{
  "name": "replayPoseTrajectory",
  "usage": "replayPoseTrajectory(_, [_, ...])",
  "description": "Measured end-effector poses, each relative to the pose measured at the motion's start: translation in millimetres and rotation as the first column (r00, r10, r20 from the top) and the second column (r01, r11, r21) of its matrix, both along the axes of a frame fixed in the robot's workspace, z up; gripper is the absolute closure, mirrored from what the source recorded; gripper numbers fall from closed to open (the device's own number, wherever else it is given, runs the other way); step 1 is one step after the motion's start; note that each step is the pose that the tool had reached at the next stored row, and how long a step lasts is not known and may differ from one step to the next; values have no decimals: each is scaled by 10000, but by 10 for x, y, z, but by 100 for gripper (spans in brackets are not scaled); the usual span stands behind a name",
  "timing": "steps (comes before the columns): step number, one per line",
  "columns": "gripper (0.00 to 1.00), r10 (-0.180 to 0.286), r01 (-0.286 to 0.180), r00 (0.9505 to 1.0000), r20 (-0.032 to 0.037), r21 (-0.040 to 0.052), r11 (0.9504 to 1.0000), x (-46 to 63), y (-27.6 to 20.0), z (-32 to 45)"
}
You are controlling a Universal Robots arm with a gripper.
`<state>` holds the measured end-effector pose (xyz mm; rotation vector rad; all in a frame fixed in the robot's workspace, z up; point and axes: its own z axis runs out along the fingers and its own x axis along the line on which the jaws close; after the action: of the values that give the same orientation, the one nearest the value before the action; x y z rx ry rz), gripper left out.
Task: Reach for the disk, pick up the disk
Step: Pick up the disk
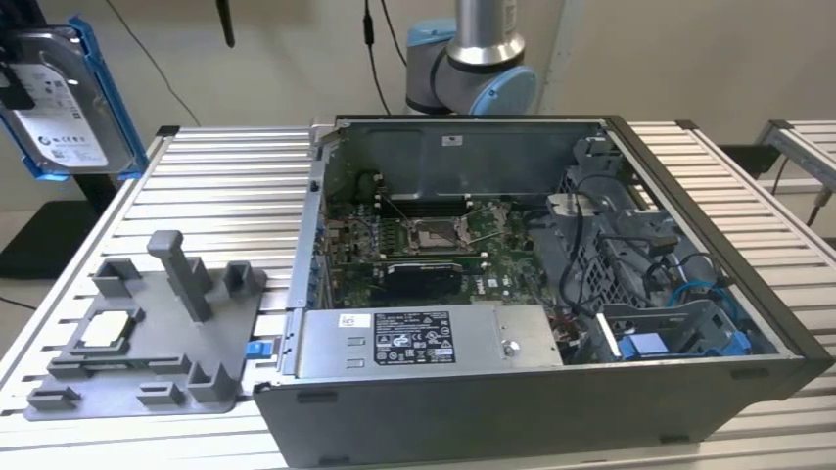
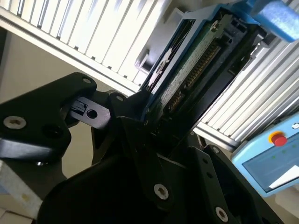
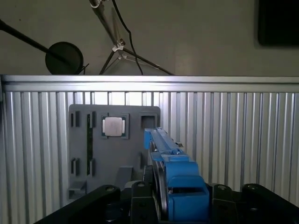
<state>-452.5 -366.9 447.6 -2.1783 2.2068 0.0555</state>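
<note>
The disk, a silver-grey drive with a white label in a bright blue caddy, hangs upright in the air above the table's far corner, at the exterior view's left. A black part of my gripper touches its edge there. In the first wrist view the disk stands edge-on between the black fingers, high over the slatted table. The second wrist view shows the disk from its connector side, with my gripper shut on its lower end.
A grey fixture plate with posts lies on the slatted table and carries a small silvery chip, which is also seen from above. An open computer case stands at the exterior view's right. A teach pendant sits off the table.
</note>
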Motion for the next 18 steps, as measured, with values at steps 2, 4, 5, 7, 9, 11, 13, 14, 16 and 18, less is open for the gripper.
replayPoseTrajectory(2, [100,33,-33,10000,1,0,10000,0,0,50])
replayPoseTrajectory(4, [100,63,-63,10000,1,1,10000,0,0,101])
replayPoseTrajectory(5, [100,79,-79,10000,1,1,10000,0,0,124])
replayPoseTrajectory(7, [100,103,-103,9999,0,0,9999,0,0,150])
replayPoseTrajectory(9, [100,111,-111,9999,0,2,9999,0,0,156])
replayPoseTrajectory(11, [100,111,-111,9999,0,3,9999,0,0,156])
replayPoseTrajectory(13, [100,112,-112,9999,0,3,9999,0,0,156])
replayPoseTrajectory(14, [100,112,-112,9999,1,3,9999,0,0,156])
replayPoseTrajectory(16, [100,112,-112,9999,0,4,9999,0,0,156])
replayPoseTrajectory(18, [100,112,-112,9999,-2,3,9999,0,0,166])
